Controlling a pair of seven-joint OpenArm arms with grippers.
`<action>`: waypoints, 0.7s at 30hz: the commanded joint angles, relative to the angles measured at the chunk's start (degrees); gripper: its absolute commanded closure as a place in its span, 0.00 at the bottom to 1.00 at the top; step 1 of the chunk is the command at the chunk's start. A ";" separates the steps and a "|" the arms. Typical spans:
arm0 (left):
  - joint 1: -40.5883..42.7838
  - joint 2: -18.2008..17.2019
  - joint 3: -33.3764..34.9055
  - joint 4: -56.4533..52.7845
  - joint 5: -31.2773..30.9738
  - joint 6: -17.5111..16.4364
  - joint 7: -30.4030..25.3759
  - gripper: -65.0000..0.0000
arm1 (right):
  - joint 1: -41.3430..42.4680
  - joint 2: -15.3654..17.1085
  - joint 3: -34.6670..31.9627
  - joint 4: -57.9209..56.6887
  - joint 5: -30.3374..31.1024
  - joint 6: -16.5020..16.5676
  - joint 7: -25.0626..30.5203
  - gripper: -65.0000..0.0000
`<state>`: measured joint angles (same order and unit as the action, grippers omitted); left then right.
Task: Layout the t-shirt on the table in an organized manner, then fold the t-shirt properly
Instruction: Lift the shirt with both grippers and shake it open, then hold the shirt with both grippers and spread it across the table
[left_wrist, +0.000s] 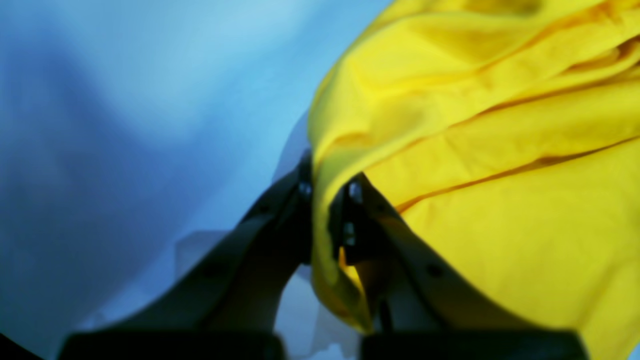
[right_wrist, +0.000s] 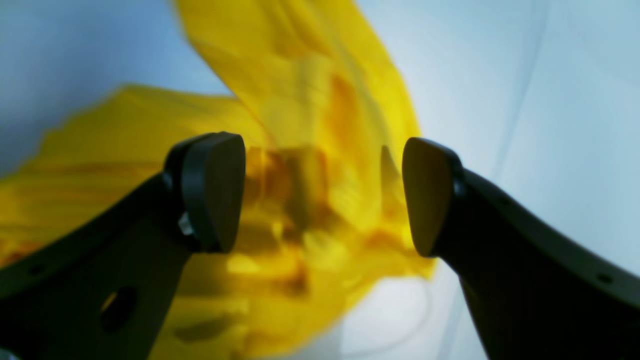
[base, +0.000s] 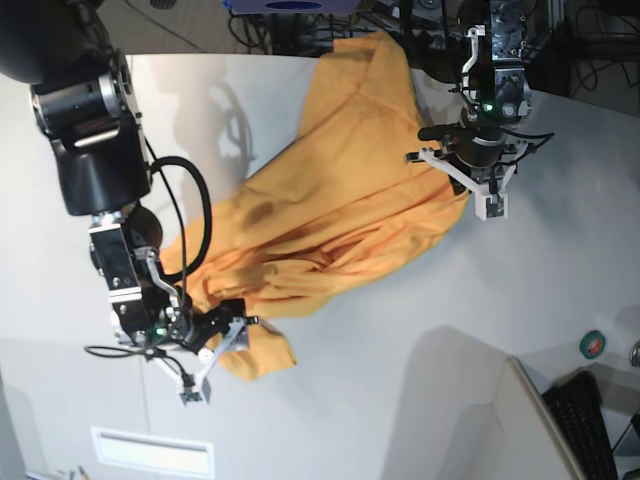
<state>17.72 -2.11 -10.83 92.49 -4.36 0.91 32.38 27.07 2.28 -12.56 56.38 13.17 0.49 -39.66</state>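
Note:
The orange-yellow t-shirt (base: 330, 220) lies crumpled and stretched diagonally across the off-white table (base: 400, 400). At the right of the base view, my left gripper (base: 466, 188) holds the shirt's edge. The left wrist view shows that gripper (left_wrist: 325, 200) shut on a fold of the yellow cloth (left_wrist: 475, 150). My right gripper (base: 215, 355) sits at the shirt's lower left corner. In the right wrist view its jaws (right_wrist: 322, 195) stand wide open, with the blurred t-shirt (right_wrist: 300, 125) behind them and nothing held between the pads (right_wrist: 215, 190).
A keyboard (base: 590, 425) and a small green roll (base: 593, 345) sit at the lower right, beside a pale raised panel (base: 500, 430). Cables and equipment (base: 300, 25) line the far edge. A white strip (base: 150, 452) lies near the front left.

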 joint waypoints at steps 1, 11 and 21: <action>-0.26 -0.04 -0.03 1.18 0.27 0.10 -1.04 1.00 | 2.78 0.75 0.38 -1.48 -0.73 -0.54 1.46 0.28; 0.61 -0.31 -0.20 1.18 0.27 0.10 -1.04 1.00 | 5.24 1.19 0.73 -9.74 -0.73 -0.54 9.73 0.74; 1.23 0.04 -5.13 1.18 0.27 0.10 -1.04 1.00 | 10.86 1.28 0.91 -9.30 -0.64 -0.71 10.08 1.00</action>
<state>18.81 -1.89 -15.73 92.58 -4.36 0.84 32.36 35.44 3.40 -11.88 45.74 12.71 -0.05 -31.18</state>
